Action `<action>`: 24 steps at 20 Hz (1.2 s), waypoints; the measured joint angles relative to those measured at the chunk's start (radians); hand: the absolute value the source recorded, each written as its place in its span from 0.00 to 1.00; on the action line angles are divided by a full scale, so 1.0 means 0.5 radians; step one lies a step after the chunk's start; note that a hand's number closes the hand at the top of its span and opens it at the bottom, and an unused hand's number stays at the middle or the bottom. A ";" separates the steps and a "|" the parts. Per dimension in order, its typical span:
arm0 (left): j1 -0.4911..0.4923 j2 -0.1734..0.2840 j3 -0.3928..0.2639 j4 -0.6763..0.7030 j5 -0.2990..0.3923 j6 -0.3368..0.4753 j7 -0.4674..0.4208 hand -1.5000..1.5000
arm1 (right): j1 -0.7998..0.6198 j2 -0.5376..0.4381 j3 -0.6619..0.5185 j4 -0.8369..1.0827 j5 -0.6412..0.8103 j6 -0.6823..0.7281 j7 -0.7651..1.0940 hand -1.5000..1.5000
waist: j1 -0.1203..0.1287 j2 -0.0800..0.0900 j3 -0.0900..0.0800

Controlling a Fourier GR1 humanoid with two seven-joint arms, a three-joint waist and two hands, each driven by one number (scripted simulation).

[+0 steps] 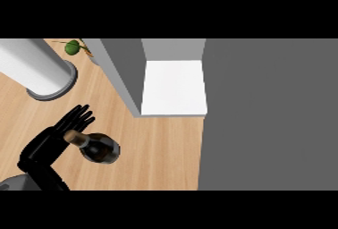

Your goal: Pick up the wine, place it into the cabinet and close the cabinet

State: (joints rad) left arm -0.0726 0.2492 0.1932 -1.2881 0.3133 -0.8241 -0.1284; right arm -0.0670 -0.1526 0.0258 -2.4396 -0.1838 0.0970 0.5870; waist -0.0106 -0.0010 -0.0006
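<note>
A dark wine bottle (pixel 99 146) with a tan cork top stands upright on the wooden counter at lower left. My left hand (pixel 61 132) is just left of the bottle's neck, fingers straight and spread, pointing up and right; it does not curl round the bottle. The cabinet (pixel 173 87) stands open at centre, showing a white shelf floor between a grey left wall and the large grey door panel (pixel 267 114) on the right. My right hand is not visible.
A tall white cylinder on a grey round base (pixel 41 74) stands at upper left. A small green plant (pixel 77 46) sits behind it near the cabinet's left wall. Wooden counter (pixel 158 152) stretches between bottle and cabinet.
</note>
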 measured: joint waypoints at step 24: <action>-0.229 -0.020 -0.105 0.684 -0.475 0.144 -0.522 0.00 | -0.016 0.066 0.041 0.000 0.019 0.015 0.031 0.00 | -0.004 0.001 -0.001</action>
State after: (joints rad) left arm -0.1870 0.2394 0.1406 -0.9459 0.0756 -0.7519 -0.3896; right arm -0.0748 -0.1194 0.0464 -2.4395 -0.1741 0.1045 0.6024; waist -0.0125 -0.0005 -0.0008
